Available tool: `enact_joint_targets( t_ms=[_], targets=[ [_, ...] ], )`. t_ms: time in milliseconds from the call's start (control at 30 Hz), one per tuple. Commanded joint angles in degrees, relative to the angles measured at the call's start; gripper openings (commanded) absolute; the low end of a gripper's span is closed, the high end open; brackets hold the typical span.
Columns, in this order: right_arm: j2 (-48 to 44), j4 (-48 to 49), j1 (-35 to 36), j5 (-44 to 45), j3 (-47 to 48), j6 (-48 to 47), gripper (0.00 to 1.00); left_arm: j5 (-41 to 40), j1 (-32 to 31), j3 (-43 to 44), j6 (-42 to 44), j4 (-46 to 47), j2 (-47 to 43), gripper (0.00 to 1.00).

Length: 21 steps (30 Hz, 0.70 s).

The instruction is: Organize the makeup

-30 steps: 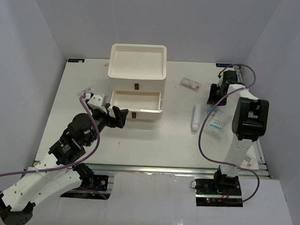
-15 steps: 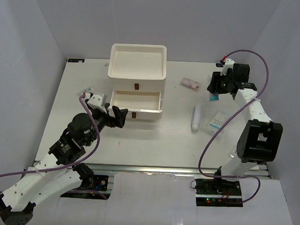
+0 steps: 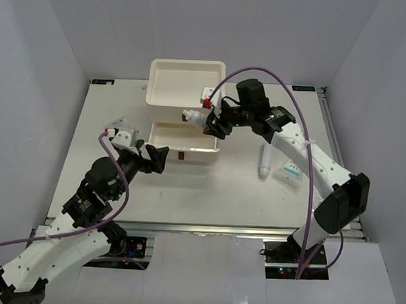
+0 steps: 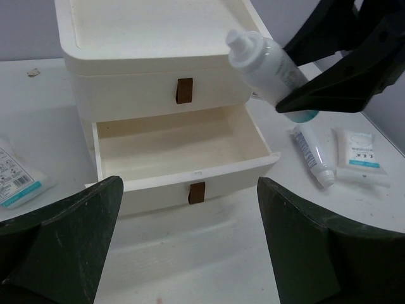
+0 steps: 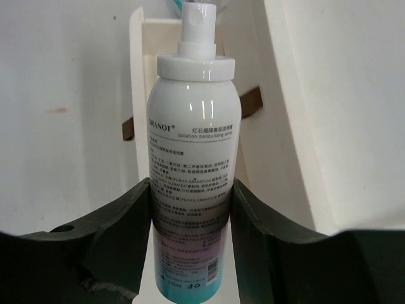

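Observation:
My right gripper (image 3: 214, 123) is shut on a white spray bottle with a teal base (image 3: 194, 116), held level above the open lower drawer (image 3: 183, 135) of the white drawer box (image 3: 186, 84). In the right wrist view the bottle (image 5: 193, 158) is clamped between both fingers (image 5: 120, 234). The left wrist view shows the bottle (image 4: 266, 63) hanging over the empty drawer (image 4: 177, 142). My left gripper (image 3: 155, 157) is open and empty in front of the drawer. A white tube (image 3: 265, 159) and a blue-print sachet (image 3: 293, 171) lie to the right. No sponges or pink-red packet show.
Another blue-print sachet (image 4: 16, 180) lies left of the drawer box. The tube (image 4: 313, 155) and right sachet (image 4: 357, 155) also show in the left wrist view. The box's top tray (image 4: 158, 25) is empty. Side walls enclose the table.
My right arm has swung from the far right edge across to the drawer box, carrying the spray bottle over the open drawer. My left gripper has barely shifted.

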Motion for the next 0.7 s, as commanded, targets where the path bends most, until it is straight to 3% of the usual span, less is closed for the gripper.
enact_joint_targets(
  t_ms=[0,200,233,333,467,667],
  targets=[
    [6.7,-0.3,6.0,11.9,8.4,-5.1,0.08,0.3,0.5,-1.2,0.1,2.1,-3.8,0.98],
    [17.3,-0.8,7.8,20.1,18.0,-3.4,0.12,0.3,0.5,-1.7,0.6,2.7,-5.8,0.98],
    [17.9,-0.8,7.8,20.8,19.0,-3.4,0.16,0.3,0.5,-1.8,0.6,2.8,-6.1,0.98],
    [19.2,-1.0,7.8,21.1,20.2,-3.0,0.42,0.7,0.5,-2.1,0.8,3.0,-6.8,0.98],
    [18.2,-1.1,7.8,20.0,19.2,-2.4,0.64,1.1,0.5,-2.0,0.8,3.0,-6.3,0.98],
    [11.7,-1.5,7.8,15.7,15.3,-0.8,0.69,1.7,0.5,-1.8,0.7,2.9,-5.5,0.98]
  ],
)
